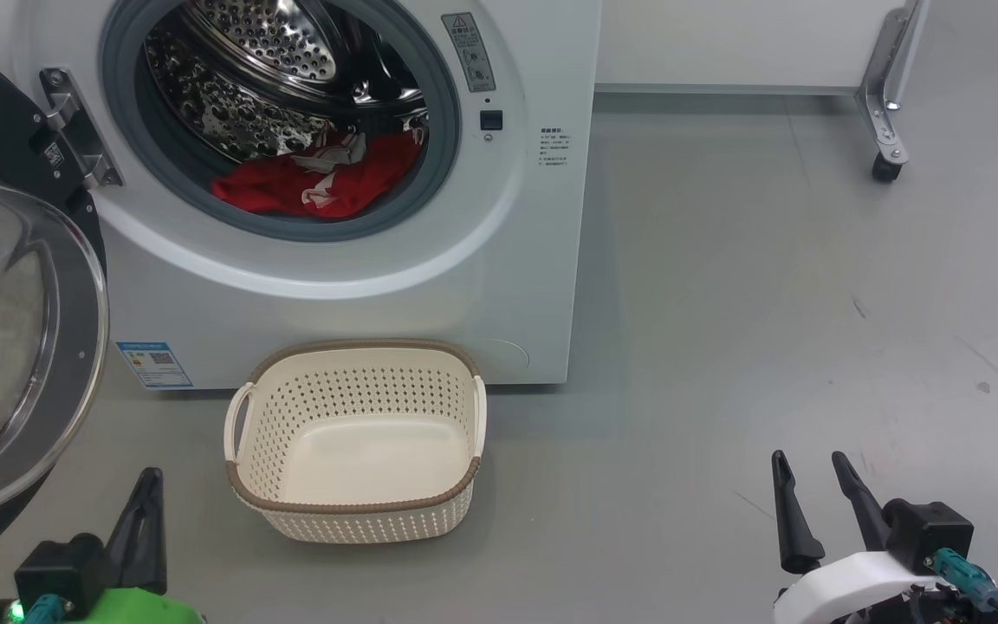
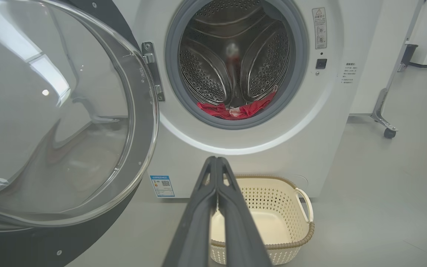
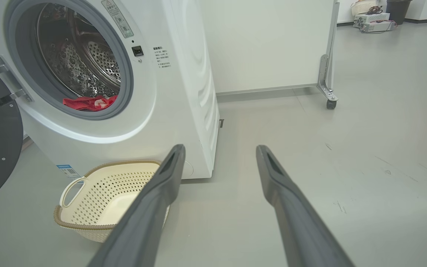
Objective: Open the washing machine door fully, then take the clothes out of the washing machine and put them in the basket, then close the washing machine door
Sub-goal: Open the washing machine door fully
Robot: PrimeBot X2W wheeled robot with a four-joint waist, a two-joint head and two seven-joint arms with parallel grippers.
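Note:
The washing machine (image 1: 430,286) stands with its door (image 1: 5,347) swung wide to the left, glass bowl facing me. Red clothes (image 1: 317,178) with white parts lie at the bottom of the steel drum, also seen as clothes (image 2: 235,109) and clothes (image 3: 87,103). The cream basket (image 1: 356,507) sits empty on the floor in front of the machine. My left gripper (image 1: 151,475) is shut with nothing in it, low at the left, just left of the basket; its fingers (image 2: 216,163) are pressed together. My right gripper (image 1: 809,459) is open and empty, low at the right, well away from the machine.
Grey floor spreads to the right of the machine. A white panel on a metal leg with a caster (image 1: 886,166) stands at the back right. Far off in the right wrist view, boxes and a bin (image 3: 374,13) line a wall.

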